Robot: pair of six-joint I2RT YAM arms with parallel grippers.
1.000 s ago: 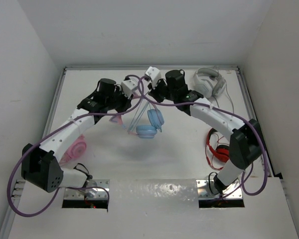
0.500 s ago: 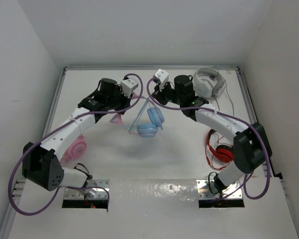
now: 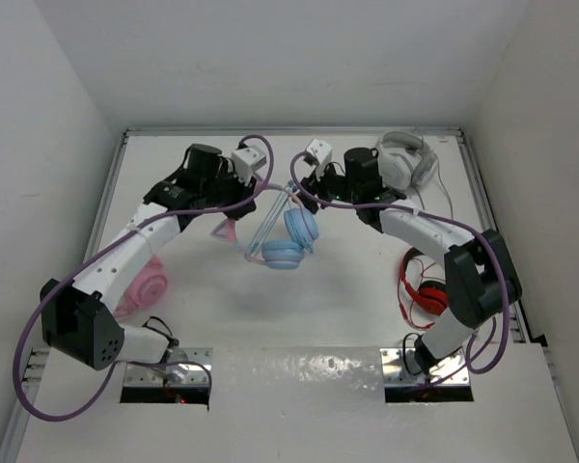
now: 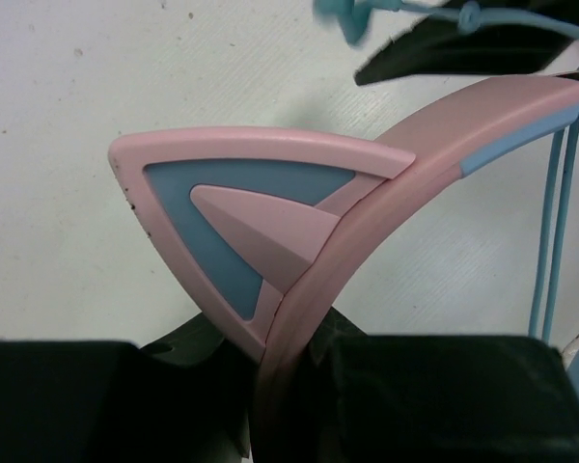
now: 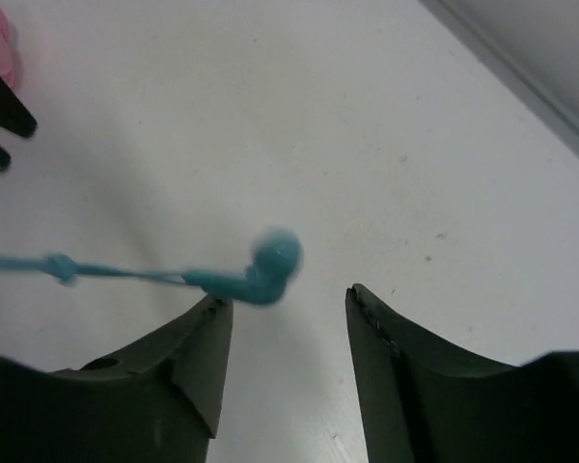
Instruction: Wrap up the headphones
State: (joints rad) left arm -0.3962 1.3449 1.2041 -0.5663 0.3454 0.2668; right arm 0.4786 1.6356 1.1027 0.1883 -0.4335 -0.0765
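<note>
Since a second ago the two wrists have moved apart. The left one has hardly moved, and the right one has swung to the right. The over-ear headphones with round light-blue ear cups (image 3: 283, 254) now hang between them, above the white worktop (image 3: 347, 309).

The left end effector (image 4: 289, 386) is pressed together on the thin pink plastic headband (image 4: 386, 203), just under the pink-and-blue triangular cat ear (image 4: 232, 203), and it carries the whole weight.

The right end effector (image 5: 285, 313) stands spread, with nothing in the gap. The blurred blue plug (image 5: 270, 262) of the thin pale-blue cable (image 5: 125, 273) floats just above the tip of one finger, on its inner side. I cannot tell whether it touches. From there the cable runs away sideways, so its long axis lies across the fingers. In the top view it slopes from this end effector down toward the ear cups.

I judge the right arm to be much nearer to the free end, and it has just let the cable go. It reaches far out, with the wrist bent toward the left arm.
</note>
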